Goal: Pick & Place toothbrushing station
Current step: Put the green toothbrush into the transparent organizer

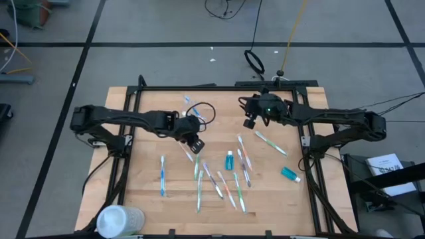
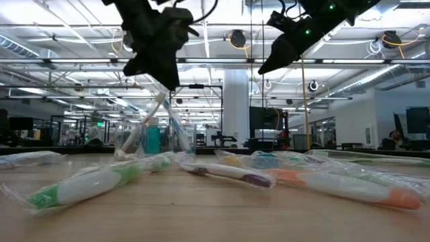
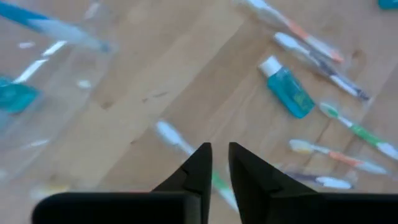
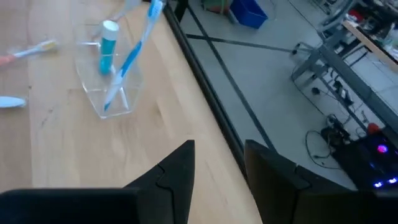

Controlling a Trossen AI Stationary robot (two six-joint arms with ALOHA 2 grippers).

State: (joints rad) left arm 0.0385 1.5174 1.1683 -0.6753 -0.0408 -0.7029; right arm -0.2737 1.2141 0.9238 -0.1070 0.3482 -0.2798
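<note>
The clear cup (image 1: 193,110) stands at the table's far middle and holds a blue toothbrush (image 4: 130,56) and a teal toothpaste tube (image 4: 107,45). Several pastel toothbrushes (image 1: 219,179) lie flat on the wood nearer the front. One teal tube (image 1: 229,159) lies among them and another (image 1: 290,174) lies at the right. My left gripper (image 1: 194,141) hovers just in front of the cup, above a white-headed toothbrush (image 3: 169,134). Its fingers (image 3: 219,163) are nearly together with nothing between them. My right gripper (image 1: 250,122) hangs open and empty to the right of the cup.
A bigger white cylindrical container (image 1: 120,220) stands at the table's near left corner. A black frame (image 1: 133,126) borders the wooden top. Bare wood lies along the left side and the far right.
</note>
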